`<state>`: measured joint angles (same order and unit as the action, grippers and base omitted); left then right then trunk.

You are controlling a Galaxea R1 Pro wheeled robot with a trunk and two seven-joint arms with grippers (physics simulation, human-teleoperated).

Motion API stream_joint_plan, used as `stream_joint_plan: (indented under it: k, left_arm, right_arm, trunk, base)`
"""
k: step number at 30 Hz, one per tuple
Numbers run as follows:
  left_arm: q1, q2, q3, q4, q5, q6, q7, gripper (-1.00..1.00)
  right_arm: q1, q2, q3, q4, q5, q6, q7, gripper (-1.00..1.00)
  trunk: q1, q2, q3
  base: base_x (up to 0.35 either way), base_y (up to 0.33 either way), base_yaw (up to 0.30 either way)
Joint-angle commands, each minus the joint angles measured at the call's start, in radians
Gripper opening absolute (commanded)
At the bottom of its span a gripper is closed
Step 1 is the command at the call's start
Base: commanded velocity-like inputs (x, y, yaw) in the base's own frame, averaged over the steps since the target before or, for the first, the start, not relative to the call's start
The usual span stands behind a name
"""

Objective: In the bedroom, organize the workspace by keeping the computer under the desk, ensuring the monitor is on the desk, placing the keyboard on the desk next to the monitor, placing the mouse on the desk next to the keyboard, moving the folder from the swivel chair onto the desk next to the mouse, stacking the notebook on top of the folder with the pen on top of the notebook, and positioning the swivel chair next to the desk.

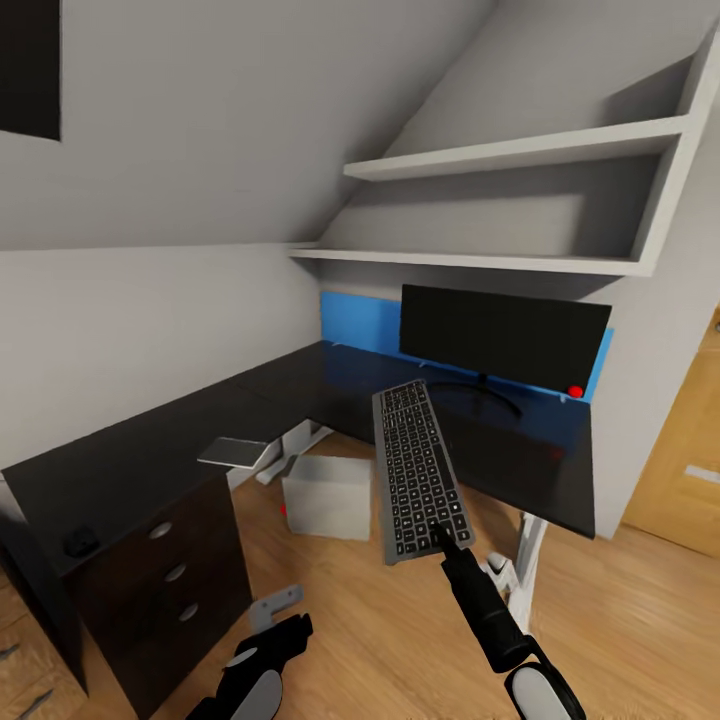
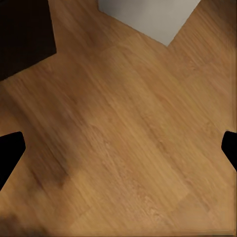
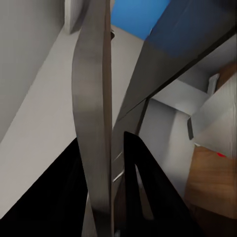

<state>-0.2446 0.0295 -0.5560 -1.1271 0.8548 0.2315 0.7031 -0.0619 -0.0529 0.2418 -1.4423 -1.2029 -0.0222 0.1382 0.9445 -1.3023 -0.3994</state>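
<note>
My right gripper (image 1: 445, 535) is shut on the near end of the grey keyboard (image 1: 417, 468) with black keys. It holds the keyboard in the air, far end toward the monitor (image 1: 503, 335), over the front edge of the black desk (image 1: 130, 455). In the right wrist view the keyboard (image 3: 94, 123) shows edge-on beside a black finger (image 3: 148, 187). The monitor stands on the desk before a blue panel. The grey computer (image 1: 328, 497) sits on the floor under the desk. A small dark mouse (image 1: 80, 542) lies on the desk's near left end. My left gripper (image 1: 285, 630) hangs open and low over the floor (image 2: 123, 128).
The desk's black drawer unit (image 1: 175, 570) with silver knobs stands close on the left. A white desk leg (image 1: 525, 560) is beside my right arm. White shelves (image 1: 500, 155) hang above the monitor. An oak door (image 1: 690, 470) is on the right. A flat grey panel (image 1: 235, 450) juts out at the desk's inner corner.
</note>
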Motion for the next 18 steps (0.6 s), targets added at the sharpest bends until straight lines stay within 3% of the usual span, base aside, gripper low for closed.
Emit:
stream_joint_plan:
  k: [1, 5, 13, 18]
  left_arm:
    - [-0.001, 0.001, -0.002, -0.002, 0.004, 0.003, 0.007, 1.0]
    - [-0.001, 0.001, -0.004, -0.002, 0.003, 0.003, 0.007, 1.0]
    - [-0.001, 0.001, -0.004, -0.002, 0.003, 0.003, 0.007, 1.0]
    - [-0.001, 0.001, -0.004, -0.001, 0.004, 0.004, 0.007, 1.0]
  right_arm:
    - [-0.001, -0.001, 0.002, 0.0, -0.01, -0.002, 0.003, -1.0]
    - [-0.001, -0.001, 0.002, 0.0, -0.01, -0.003, 0.003, -1.0]
    - [-0.001, -0.001, 0.001, 0.0, -0.01, -0.002, 0.003, -1.0]
    - [-0.001, -0.001, 0.001, 0.0, -0.01, -0.002, 0.003, -1.0]
  trunk:
    - [0.0, -0.001, -0.001]
    - [0.0, -0.001, -0.001]
    - [0.0, -0.001, -0.005]
    - [0.0, -0.001, -0.009]
  base:
    - [0.0, 0.006, -0.27]
    - [0.004, 0.051, -0.27]
    - [0.055, 0.219, -0.256]
    - [0.005, 0.05, -0.236]
